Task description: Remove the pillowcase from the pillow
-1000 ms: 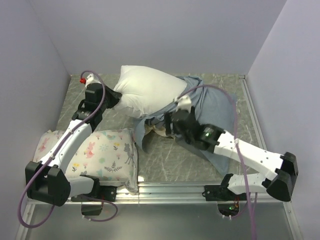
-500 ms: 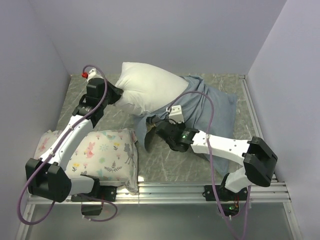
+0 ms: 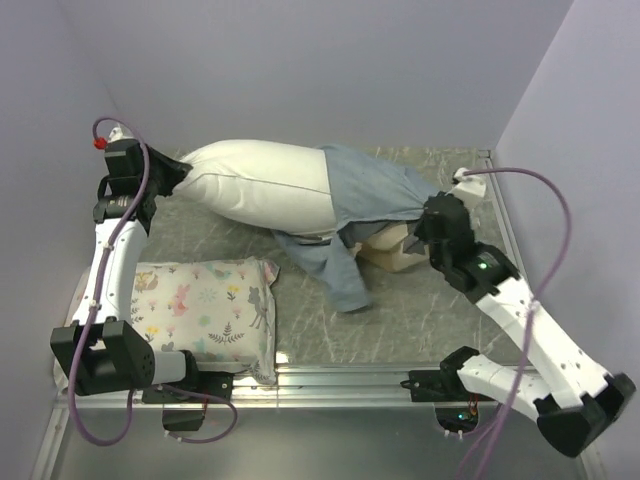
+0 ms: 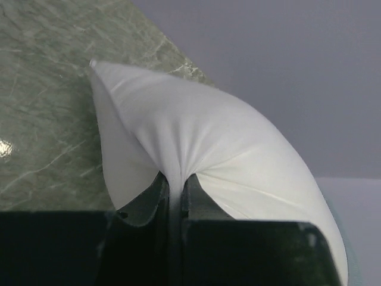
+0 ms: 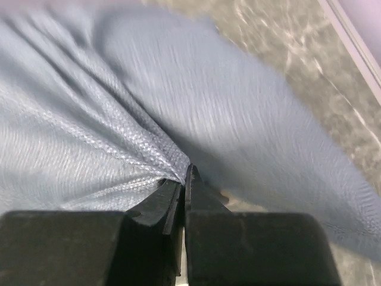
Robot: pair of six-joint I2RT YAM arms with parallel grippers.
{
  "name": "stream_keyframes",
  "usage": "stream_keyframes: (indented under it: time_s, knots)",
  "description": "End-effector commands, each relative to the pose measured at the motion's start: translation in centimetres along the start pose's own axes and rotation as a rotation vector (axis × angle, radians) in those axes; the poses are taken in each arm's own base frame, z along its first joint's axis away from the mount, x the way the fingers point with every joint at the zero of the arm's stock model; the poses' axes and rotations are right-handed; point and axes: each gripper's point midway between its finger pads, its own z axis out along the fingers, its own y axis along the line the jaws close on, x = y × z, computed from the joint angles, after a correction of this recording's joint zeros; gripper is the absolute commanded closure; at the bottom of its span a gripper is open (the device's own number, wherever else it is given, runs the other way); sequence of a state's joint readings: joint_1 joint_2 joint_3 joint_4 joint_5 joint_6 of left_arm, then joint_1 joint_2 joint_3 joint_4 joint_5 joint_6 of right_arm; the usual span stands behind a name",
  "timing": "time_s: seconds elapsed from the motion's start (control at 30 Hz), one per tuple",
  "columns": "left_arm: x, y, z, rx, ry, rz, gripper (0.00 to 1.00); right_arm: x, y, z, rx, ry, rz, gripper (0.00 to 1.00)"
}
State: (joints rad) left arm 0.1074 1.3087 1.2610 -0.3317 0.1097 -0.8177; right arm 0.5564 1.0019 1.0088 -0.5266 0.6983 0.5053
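The white pillow [image 3: 265,190] hangs stretched across the back of the table. My left gripper [image 3: 168,178] is shut on its left corner; in the left wrist view the white pillow [image 4: 226,143] pinches down into the closed left gripper [image 4: 174,185]. The pillowcase [image 3: 375,190] shows its plain grey-blue inner side and covers the pillow's right end, with a flap hanging down toward the table and a tan patch beneath. My right gripper [image 3: 427,215] is shut on the pillowcase's right end. In the right wrist view the pillowcase [image 5: 208,89] gathers in folds into the closed right gripper [image 5: 186,173].
A smaller floral-print pillow [image 3: 200,305] lies at the front left beside the left arm's base. Lilac walls close in the left, back and right sides. A metal rail [image 3: 340,380] runs along the front edge of the marbled table [image 3: 400,320].
The right gripper has shut on the pillowcase and swung to the right. The left gripper has pulled the pillow's corner left, so the pillow is now drawn out long between the arms.
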Motion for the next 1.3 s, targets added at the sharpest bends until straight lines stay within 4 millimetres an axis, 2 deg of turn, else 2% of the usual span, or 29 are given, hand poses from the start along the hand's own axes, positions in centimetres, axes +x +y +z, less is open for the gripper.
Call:
stream_keyframes:
  time_s: [0.0, 0.03, 0.13, 0.2, 0.27, 0.37, 0.4, 0.43, 0.47, 0.5, 0.53, 0.57, 0.6, 0.63, 0.7, 0.77, 0.8, 0.83, 0.93, 0.97, 1.03, 1.07, 1.1, 1.17, 1.2, 1.27]
  knots:
    - [-9.4, -1.8, -2.6, 0.030, -0.312, 0.012, 1.00, -7.1, -5.3, -3.9, 0.105, -0.148, 0.033, 1.00]
    - [-9.3, -1.6, -2.6, 0.024, -0.307, 0.013, 1.00, -9.7, -4.7, -5.5, 0.055, -0.189, 0.083, 1.00]
    - [-8.3, -1.5, -2.5, 0.032, -0.274, 0.027, 1.00, -12.7, -1.7, -6.5, -0.087, -0.214, 0.113, 1.00]
    - [-7.6, -0.8, -2.1, 0.019, -0.249, 0.039, 1.00, -12.9, 0.3, -6.0, -0.144, -0.182, 0.082, 1.00]
    - [-6.2, 0.1, -0.9, 0.012, -0.192, 0.046, 1.00, -11.6, 3.0, -4.1, -0.196, -0.107, 0.027, 1.00]
    - [-3.9, 0.8, 1.3, 0.027, -0.089, 0.058, 0.91, -8.4, 6.4, -0.5, -0.246, -0.016, -0.033, 1.00]
    - [-3.2, 0.8, 2.0, 0.041, -0.055, 0.068, 0.78, -5.8, 7.7, 2.0, -0.230, 0.060, -0.079, 1.00]
    - [-1.8, 1.5, 3.6, 0.030, 0.007, 0.068, 0.70, -4.9, 8.3, 3.3, -0.218, 0.090, -0.097, 1.00]
    - [-1.4, 0.9, 4.1, 0.050, 0.032, 0.076, 0.61, -3.7, 8.9, 4.5, -0.210, 0.124, -0.116, 1.00]
    - [-0.4, 0.4, 4.7, 0.063, 0.063, 0.097, 0.47, -1.4, 9.9, 6.9, -0.191, 0.179, -0.151, 1.00]
    - [0.1, 0.2, 5.3, 0.072, 0.076, 0.109, 0.41, -0.3, 10.4, 8.0, -0.185, 0.204, -0.160, 1.00]
    - [-0.2, -0.4, 5.6, 0.077, 0.051, 0.127, 0.35, 0.7, 10.7, 9.1, -0.180, 0.227, -0.170, 1.00]
    - [0.0, -1.1, 5.5, 0.088, 0.047, 0.154, 0.27, 3.1, 11.1, 11.1, -0.159, 0.277, -0.197, 1.00]
    - [-1.0, -2.1, 5.3, 0.108, 0.011, 0.180, 0.25, 3.1, 11.7, 12.0, -0.157, 0.284, -0.191, 1.00]
    - [-1.9, -3.2, 4.6, 0.117, -0.032, 0.200, 0.20, 4.6, 12.5, 14.1, -0.143, 0.326, -0.205, 1.00]
    - [-4.0, -4.5, 3.2, 0.120, -0.104, 0.222, 0.17, 5.2, 12.7, 15.3, -0.135, 0.347, -0.210, 1.00]
    - [-4.6, -4.3, 2.8, 0.071, -0.141, 0.238, 0.05, 6.3, 12.7, 16.2, -0.121, 0.374, -0.225, 1.00]
    - [-5.3, -4.5, 2.1, 0.058, -0.168, 0.245, 0.01, 5.7, 13.2, 16.6, -0.126, 0.362, -0.219, 1.00]
    - [-6.0, -5.2, 0.7, 0.062, -0.205, 0.266, 0.01, 6.0, 13.5, 18.2, -0.125, 0.387, -0.219, 0.95]
    - [-5.6, -5.1, 0.7, 0.062, -0.196, 0.267, 0.01, 6.0, 13.6, 18.4, -0.130, 0.393, -0.217, 0.93]
    - [-4.6, -6.0, 0.0, 0.090, -0.194, 0.280, 0.01, 6.1, 13.7, 19.2, -0.131, 0.400, -0.220, 0.89]
    - [-3.5, -5.1, 0.3, 0.073, -0.173, 0.283, 0.01, 6.1, 13.7, 19.4, -0.134, 0.405, -0.221, 0.88]
    - [-1.0, -6.5, 0.1, 0.110, -0.132, 0.303, 0.01, 6.6, 13.8, 19.8, -0.134, 0.417, -0.230, 0.87]
    - [1.9, -6.5, 0.5, 0.127, -0.097, 0.299, 0.01, 6.4, 14.1, 20.1, -0.137, 0.427, -0.237, 0.86]
    - [4.1, -7.3, 0.6, 0.153, -0.057, 0.305, 0.01, 6.9, 14.2, 20.4, -0.138, 0.440, -0.243, 0.86]
    - [7.7, -6.6, 2.3, 0.127, 0.026, 0.301, 0.01, 7.0, 14.3, 20.4, -0.149, 0.447, -0.239, 0.80]
